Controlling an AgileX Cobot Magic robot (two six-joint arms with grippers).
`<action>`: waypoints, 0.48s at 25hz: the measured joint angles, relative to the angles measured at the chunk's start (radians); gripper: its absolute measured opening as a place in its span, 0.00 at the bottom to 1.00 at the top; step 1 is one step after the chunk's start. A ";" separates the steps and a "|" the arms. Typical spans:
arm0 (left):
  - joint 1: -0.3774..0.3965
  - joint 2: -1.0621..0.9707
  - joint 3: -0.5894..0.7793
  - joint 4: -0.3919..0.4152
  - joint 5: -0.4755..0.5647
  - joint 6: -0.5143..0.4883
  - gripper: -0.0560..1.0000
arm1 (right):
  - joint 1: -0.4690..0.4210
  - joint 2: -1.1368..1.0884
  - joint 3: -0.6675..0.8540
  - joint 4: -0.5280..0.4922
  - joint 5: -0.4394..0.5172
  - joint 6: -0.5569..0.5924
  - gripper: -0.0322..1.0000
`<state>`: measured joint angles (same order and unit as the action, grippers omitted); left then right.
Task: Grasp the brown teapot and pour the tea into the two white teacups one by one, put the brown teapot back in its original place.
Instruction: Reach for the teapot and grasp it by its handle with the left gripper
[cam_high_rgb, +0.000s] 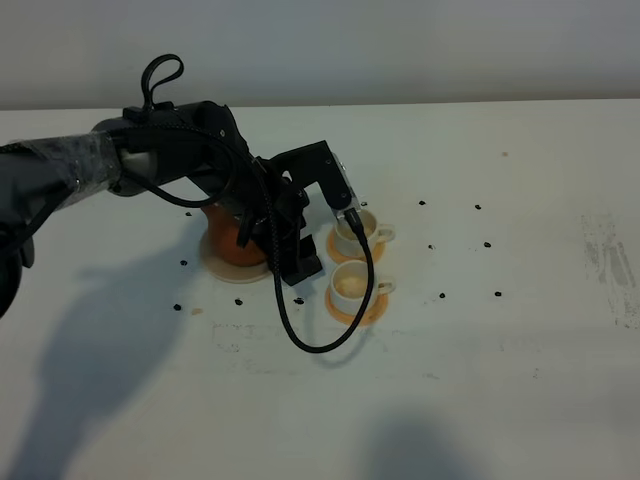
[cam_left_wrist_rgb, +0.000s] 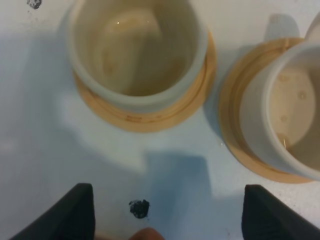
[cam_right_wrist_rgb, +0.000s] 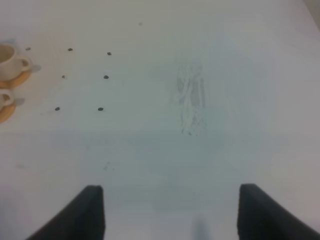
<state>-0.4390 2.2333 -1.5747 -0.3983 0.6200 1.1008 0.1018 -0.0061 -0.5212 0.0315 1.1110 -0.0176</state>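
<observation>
Two white teacups (cam_high_rgb: 352, 285) stand upright just beside the brown teapot (cam_high_rgb: 236, 245), handles pointing away from it. Left claw (cam_left_wrist_rgb: 170, 205) and right claw (cam_right_wrist_rgb: 172, 205) gape wide, empty.

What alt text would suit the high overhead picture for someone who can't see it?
A black robot arm reaches in from the left, its gripper pointing down beside a brown teapot on a cream saucer. Just right of it, two white cups sit on orange coasters on a white table.
</observation>
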 joint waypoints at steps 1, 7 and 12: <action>0.000 0.002 0.000 -0.006 -0.001 0.007 0.62 | 0.000 0.000 0.000 0.000 0.000 0.000 0.56; 0.000 0.005 0.000 -0.016 -0.026 0.031 0.62 | 0.000 0.000 0.000 0.000 0.000 0.000 0.56; 0.000 0.005 0.000 -0.027 -0.050 0.037 0.62 | 0.000 0.000 0.000 0.000 0.000 0.000 0.56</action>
<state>-0.4390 2.2382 -1.5747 -0.4256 0.5704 1.1380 0.1018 -0.0061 -0.5212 0.0315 1.1110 -0.0176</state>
